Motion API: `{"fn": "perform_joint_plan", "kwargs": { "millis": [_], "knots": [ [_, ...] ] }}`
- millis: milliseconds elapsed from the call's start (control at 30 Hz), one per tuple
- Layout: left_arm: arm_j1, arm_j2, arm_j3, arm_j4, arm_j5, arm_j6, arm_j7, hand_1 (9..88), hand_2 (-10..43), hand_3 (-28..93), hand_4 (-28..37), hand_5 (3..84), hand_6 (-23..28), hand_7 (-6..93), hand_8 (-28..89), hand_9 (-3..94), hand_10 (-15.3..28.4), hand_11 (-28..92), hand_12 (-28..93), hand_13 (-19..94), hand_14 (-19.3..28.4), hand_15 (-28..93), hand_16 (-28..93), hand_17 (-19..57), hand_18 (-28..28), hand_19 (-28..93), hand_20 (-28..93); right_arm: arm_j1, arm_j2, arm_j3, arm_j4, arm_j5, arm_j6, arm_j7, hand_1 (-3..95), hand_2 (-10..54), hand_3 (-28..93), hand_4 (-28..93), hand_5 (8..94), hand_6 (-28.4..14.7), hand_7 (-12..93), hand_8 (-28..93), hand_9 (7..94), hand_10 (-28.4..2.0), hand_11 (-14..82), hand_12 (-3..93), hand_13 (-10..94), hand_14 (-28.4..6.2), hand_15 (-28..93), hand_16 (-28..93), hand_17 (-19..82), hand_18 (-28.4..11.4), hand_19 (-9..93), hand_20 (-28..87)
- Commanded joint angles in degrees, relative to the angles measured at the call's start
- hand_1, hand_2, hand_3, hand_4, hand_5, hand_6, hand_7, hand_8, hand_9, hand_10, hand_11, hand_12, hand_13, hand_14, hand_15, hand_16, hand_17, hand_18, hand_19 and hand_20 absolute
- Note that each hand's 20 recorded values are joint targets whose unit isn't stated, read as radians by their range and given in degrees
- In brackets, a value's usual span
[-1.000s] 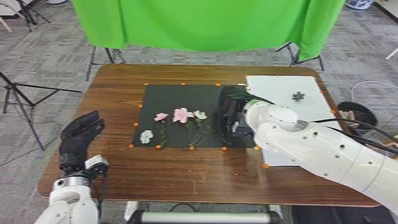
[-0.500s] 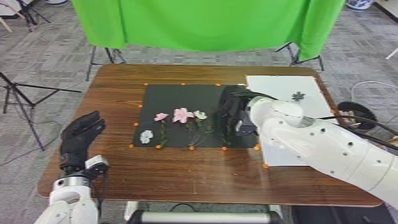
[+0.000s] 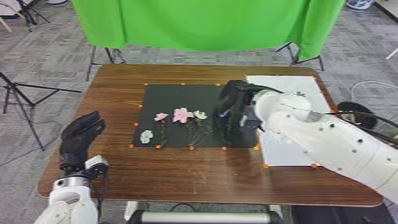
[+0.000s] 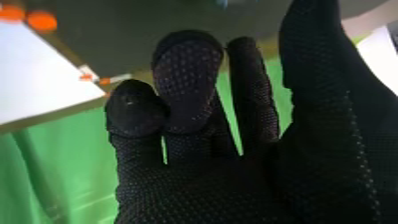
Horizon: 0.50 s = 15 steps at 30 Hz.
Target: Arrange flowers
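Arrangement of flowers on a dark mat, laid on a brown wooden table. Near the mat's left side lies a low white blossom; above and to its right are a small pink flower, a larger pink flower and a white flower, their heads in a loose row with thin stems trailing toward the near edge. Whether those stems cross cannot be told. On the white sheet to the right, a small dark sprig lies partly behind the right arm.

The right hand is over the mat's right part, beside the sheet. In the right wrist view its fingers are partly curled and somewhat spread, the thumb apart from them, with nothing seen pinched between. The left hand is at the table's left side, its fingers lying extended and close together.

Principal hazards, as judged: a low sideways sweep of the right hand could drag the white flower and disturb the row, since its stem lies nearest the glove. Closing without the thumb opposed squarely to a thin stem would probably let it slip or roll.
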Motion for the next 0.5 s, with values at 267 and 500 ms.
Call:
{"fn": "perform_joint_plan", "kwargs": {
  "millis": [267,500],
  "knots": [
    [0.95,-0.40,-0.35,-0.12,-0.56,0.67,0.44,58.9,-4.6,68,-9.5,49.7,-0.1,30.6,-10,40.3,10.3,27,10,40,11.6,24,-2,22.5,11.2,19,32,0.50,8.53,3.60,5.35,-9.33,-3.86,9.58,31.1,-9.5,63,-19,28.4,-4.8,4,-4,31.2,-24.0,1.0,16.2,70,-11.7,64,25,45,-20.9,89,49],
    [1.13,-0.21,-0.41,-0.21,-0.63,0.79,2.20,61.3,-3.8,66,-9.7,49.8,0.0,29.3,-11,40.3,10.4,27,11,41,11.2,23,-3,24.8,10.8,18,32,-1.88,9.19,4.57,11.10,-11.18,-3.62,12.83,24.6,-9.5,58,-25,28.5,-5.5,3,-3,32.7,-26.2,1.7,13.5,72,-11.9,63,25,46,-21.4,89,49]
  ]
}}
